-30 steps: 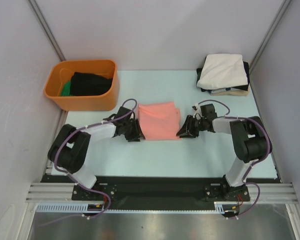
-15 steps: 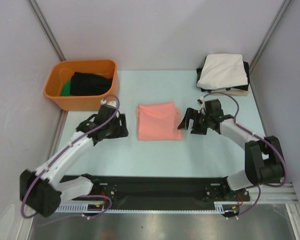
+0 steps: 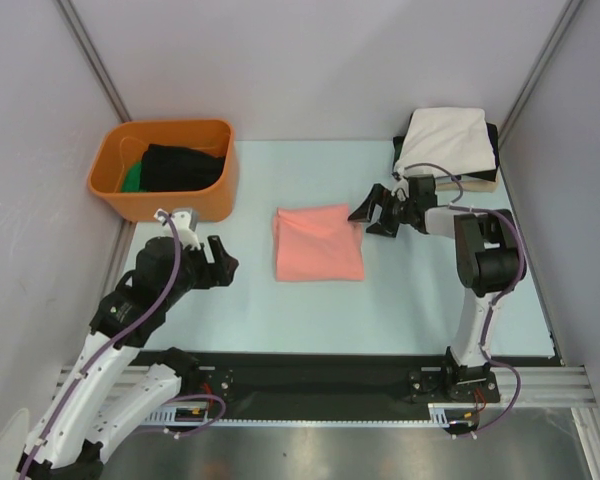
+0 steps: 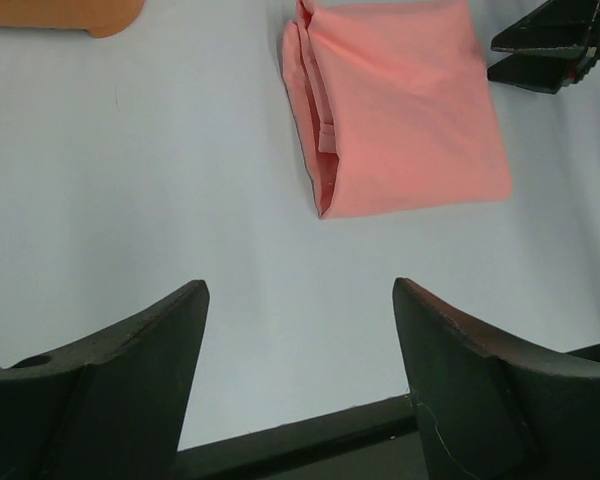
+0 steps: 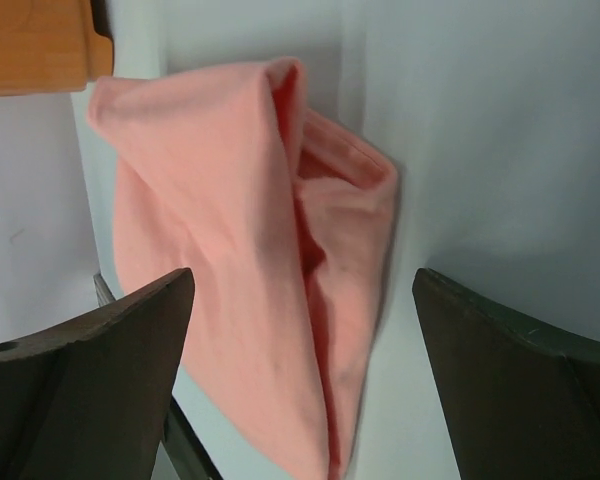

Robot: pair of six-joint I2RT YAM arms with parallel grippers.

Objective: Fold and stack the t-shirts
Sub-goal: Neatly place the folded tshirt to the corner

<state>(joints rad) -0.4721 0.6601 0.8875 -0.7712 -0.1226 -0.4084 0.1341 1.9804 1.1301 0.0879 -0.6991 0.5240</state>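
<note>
Two spread, empty pairs: my left fingers sit left of the folded pink t-shirt lying on the table, my right fingers near its far right corner.

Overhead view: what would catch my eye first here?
A folded salmon-pink t-shirt lies centrally, with the left claw and right claw open either side, not touching it. An orange tub of dark cloth sits far left; a stack of folded t-shirts, cream-white on top, far right.
</note>
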